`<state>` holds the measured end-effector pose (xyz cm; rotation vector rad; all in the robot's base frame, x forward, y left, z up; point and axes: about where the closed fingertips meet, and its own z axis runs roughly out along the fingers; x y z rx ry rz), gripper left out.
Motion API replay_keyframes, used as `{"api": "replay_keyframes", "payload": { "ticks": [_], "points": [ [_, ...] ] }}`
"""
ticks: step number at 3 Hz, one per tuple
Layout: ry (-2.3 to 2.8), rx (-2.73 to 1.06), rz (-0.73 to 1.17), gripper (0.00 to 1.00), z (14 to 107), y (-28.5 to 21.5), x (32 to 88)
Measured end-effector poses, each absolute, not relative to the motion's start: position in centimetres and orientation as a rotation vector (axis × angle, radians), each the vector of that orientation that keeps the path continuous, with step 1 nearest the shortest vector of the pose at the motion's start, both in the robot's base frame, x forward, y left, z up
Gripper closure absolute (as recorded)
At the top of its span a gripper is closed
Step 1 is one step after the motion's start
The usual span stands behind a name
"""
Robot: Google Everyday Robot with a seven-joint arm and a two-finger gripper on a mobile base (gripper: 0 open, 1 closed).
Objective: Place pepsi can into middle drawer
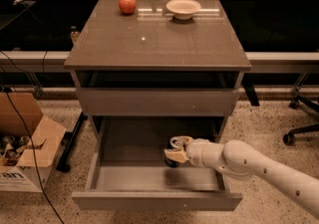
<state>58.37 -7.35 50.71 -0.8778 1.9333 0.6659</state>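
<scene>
pepsi can [175, 144] betw. gripper [178, 149] fingers [174, 156] (in drawer [130, 178])

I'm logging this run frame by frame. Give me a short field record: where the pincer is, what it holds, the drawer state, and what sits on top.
pincer: inside the open drawer, right of centre
held item: dark-blue pepsi can with silver top, roughly upright, being released by the pincer
drawer: grey middle drawer, pulled out
above it: grey upper drawer front, closed
brown cabinet top: red apple at back left, white bowl beside it, apart
</scene>
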Motion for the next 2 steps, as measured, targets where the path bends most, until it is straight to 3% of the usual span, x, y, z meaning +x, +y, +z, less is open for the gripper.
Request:
{"api": "replay_keyframes", "payload": {
  "ticks": [1,2],
  "points": [
    [1.966,-0.798,0.718,0.42,46.33,-7.57,58.76],
    [1.961,-0.81,0.714,0.19,46.86,-7.38,58.75]
  ]
}}
